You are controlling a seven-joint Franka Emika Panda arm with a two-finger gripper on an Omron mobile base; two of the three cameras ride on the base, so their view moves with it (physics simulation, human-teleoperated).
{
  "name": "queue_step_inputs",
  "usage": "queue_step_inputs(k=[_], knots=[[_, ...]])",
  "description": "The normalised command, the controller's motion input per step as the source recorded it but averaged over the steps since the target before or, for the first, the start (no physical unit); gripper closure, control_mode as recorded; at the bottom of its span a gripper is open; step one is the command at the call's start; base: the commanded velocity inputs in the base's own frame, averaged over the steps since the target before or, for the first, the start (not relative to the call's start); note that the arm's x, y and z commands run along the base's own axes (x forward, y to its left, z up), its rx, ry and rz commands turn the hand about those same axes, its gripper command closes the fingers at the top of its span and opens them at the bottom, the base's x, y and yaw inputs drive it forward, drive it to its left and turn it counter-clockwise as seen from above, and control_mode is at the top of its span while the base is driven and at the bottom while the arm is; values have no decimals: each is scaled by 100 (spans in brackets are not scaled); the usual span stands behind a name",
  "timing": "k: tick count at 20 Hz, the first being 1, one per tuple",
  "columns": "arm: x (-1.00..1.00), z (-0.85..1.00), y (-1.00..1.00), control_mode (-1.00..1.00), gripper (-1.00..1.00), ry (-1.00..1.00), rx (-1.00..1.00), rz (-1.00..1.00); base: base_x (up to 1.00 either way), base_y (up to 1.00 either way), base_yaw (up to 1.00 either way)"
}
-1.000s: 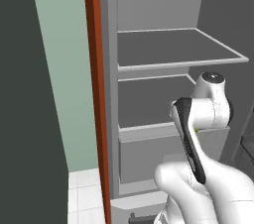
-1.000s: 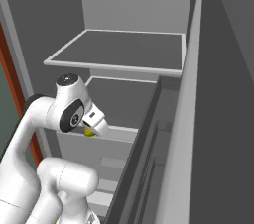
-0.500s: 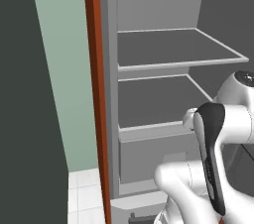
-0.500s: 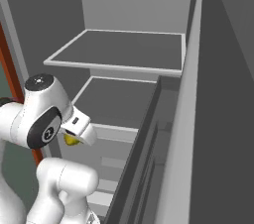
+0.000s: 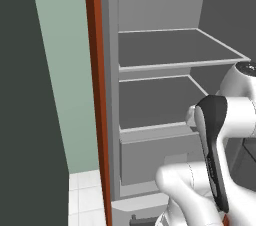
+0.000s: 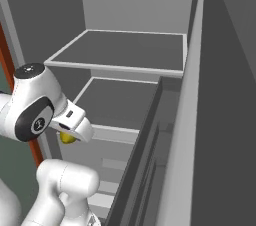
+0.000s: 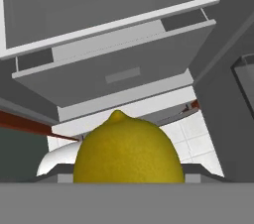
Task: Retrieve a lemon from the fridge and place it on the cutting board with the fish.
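The fridge (image 5: 170,50) stands open in front of me, its grey shelves (image 6: 130,50) bare. My gripper (image 6: 70,134) hangs in front of the lower shelf at the fridge's left side, shut on the lemon (image 6: 65,139), which peeks out yellow under the white hand. In the hand view the lemon (image 7: 126,153) sits large between the fingers and hides their tips, with the fridge's bottom drawer (image 7: 124,74) beyond it. The cutting board and the fish are out of view.
The open fridge door (image 6: 190,135) with its racks runs along the right. A red-brown cabinet edge (image 5: 95,95) and a pale green wall (image 5: 65,70) border the fridge on the left. White floor tiles (image 7: 191,136) lie below.
The hand has carried the lemon leftward and a little lower, away from the lower shelf. The arm's elbow has swung right in the left base view.
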Motion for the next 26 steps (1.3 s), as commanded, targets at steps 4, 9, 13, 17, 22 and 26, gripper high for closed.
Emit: queue_step_inputs(k=[4, 9, 13, 17, 22, 26], knots=[[0, 0, 0, -100, 100, 0, 0, 0, 0, 0, 0], [-8, 0, 3, -100, 100, 0, 0, -1, 0, 0, 0], [0, 0, 0, 100, 100, 0, 0, 0, -60, 9, -16], [0, 0, 0, 100, 100, 0, 0, 0, -81, 29, -37], [0, 0, 0, 100, 100, 0, 0, 0, -77, 19, -44], [0, 0, 0, 100, 100, 0, 0, 0, -74, 23, -44]])
